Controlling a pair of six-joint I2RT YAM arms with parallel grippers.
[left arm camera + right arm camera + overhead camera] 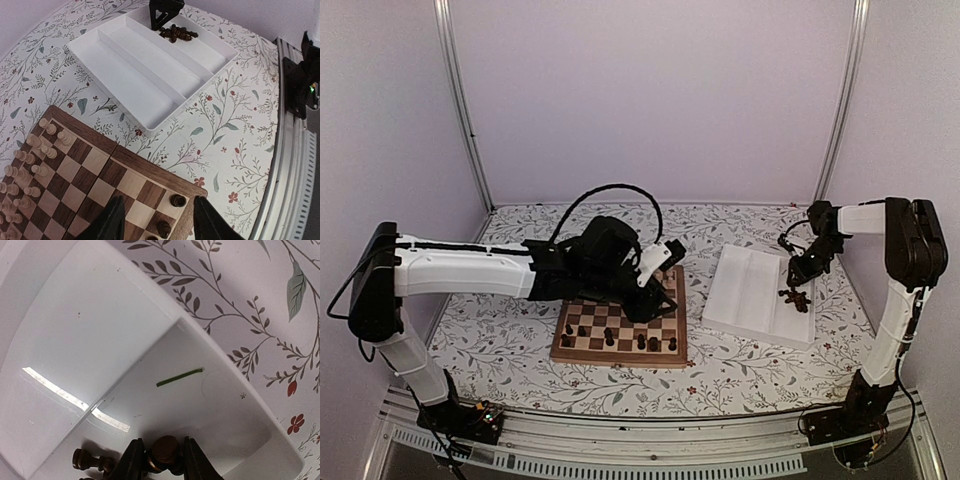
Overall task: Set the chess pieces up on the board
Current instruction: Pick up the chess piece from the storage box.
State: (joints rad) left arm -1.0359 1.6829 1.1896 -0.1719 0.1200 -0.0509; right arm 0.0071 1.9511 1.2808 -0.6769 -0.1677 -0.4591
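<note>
The board point(620, 352) lies mid-table and shows in the left wrist view point(150, 165). Several dark chess pieces point(641, 342) stand along its near row; two stand at its corner point(178, 201). My left gripper point(648, 308) hangs open and empty above that corner point(157, 222). More dark pieces point(177, 34) lie heaped in the white tray's right compartment. My right gripper point(798, 283) is down in that compartment, its fingers closing on the head of one dark piece point(165, 451), with others lying beside it point(85, 458).
The white ridged tray point(750, 290) lies right of the board, also in the left wrist view point(125, 75). Pale cream chessmen point(30, 155) stand on the board's far side. A thin green strip point(180, 377) lies on the tray floor. A metal rail point(620, 440) runs along the table's near edge.
</note>
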